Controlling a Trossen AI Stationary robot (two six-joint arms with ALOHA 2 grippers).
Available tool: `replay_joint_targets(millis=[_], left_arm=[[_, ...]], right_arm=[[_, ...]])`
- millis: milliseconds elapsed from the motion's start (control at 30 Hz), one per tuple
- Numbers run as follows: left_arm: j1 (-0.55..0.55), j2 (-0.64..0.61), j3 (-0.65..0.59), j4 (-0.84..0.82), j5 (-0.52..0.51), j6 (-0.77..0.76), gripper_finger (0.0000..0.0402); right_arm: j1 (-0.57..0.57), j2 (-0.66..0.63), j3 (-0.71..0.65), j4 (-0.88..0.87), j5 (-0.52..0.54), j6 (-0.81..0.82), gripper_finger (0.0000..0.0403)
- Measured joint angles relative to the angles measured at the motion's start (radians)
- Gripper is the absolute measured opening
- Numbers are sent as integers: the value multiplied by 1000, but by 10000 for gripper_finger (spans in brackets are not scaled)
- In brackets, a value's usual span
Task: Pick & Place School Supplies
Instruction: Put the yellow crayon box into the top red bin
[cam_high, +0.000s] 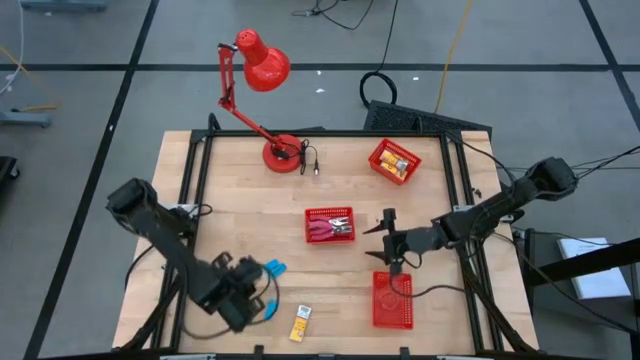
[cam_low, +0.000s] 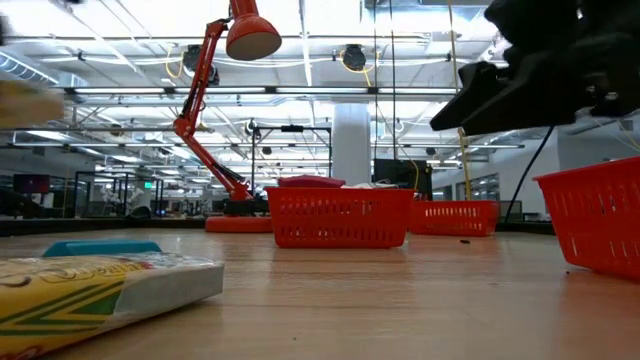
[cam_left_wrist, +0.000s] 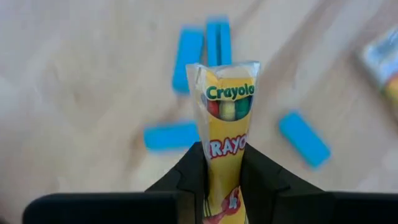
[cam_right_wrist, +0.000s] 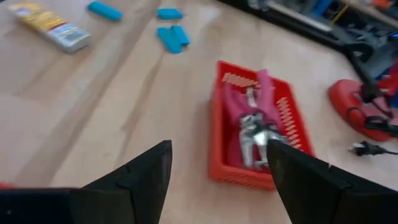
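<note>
My left gripper (cam_high: 243, 291) hovers over the table's near left part, shut on a yellow crayon packet (cam_left_wrist: 227, 106). Below it, several small blue blocks (cam_left_wrist: 186, 59) lie flat on the wood, also seen as blue blocks (cam_high: 272, 268). A second yellow-and-white packet (cam_high: 301, 323) lies flat near the near edge, close in front as the packet (cam_low: 95, 288). My right gripper (cam_high: 386, 238) is open and empty, above the table between the middle basket (cam_high: 330, 225) and the near basket (cam_high: 392, 298). Red-handled metal tools (cam_right_wrist: 255, 124) lie in the middle basket. My left gripper (cam_left_wrist: 222, 183) pinches the crayon packet between its two fingers, on the packet's printed middle (cam_left_wrist: 222, 152). The fingers come from above, pointing down. The packet lies along the fingers, its clear-topped end (cam_left_wrist: 229, 71) sticking out past them toward the table, lifted clear.
A third red basket (cam_high: 393, 160) with yellow packets stands at the far right. A red desk lamp (cam_high: 262, 70) stands on its base (cam_high: 283, 153) at the far edge, its cord and plug (cam_high: 313, 160) beside it. Bare wood lies at the table's far left.
</note>
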Motion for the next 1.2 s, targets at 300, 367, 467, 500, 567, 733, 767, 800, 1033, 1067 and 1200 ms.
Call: replay_joint_targets(millis=[300, 367, 467, 500, 567, 733, 767, 800, 1033, 1067, 1200], left_arm=[[288, -46, 1, 145, -220, 508, 69], [356, -46, 1, 243, -261, 658, 69], [452, -46, 1, 409, -282, 885, 69], [481, -46, 1, 467, -282, 959, 69], [537, -46, 1, 579, -272, 1088, 69], [645, -46, 1, 791, -188, 1341, 69], [664, -46, 1, 825, -160, 1377, 69], [682, -46, 1, 860, -132, 1410, 69], [785, -38, 2, 1013, 37, 1561, 69], [799, -31, 2, 1038, 60, 1574, 69], [853, 0, 3, 1114, 150, 1605, 69]], right_arm=[[-114, 0, -151, 341, -89, -54, 254], [-146, 0, -178, 416, -113, -60, 254], [-207, 0, -202, 505, -171, -63, 254], [-231, 0, -208, 525, -200, -61, 254], [-282, 0, -211, 546, -263, -45, 254], [-426, 0, -211, 595, -421, 0, 254], [-457, 0, -211, 619, -456, 15, 254], [-490, 0, -211, 644, -497, 34, 254], [-680, 0, -208, 791, -711, 155, 254], [-696, 0, -203, 792, -723, 164, 254], [-718, 0, -170, 792, -745, 160, 254]])
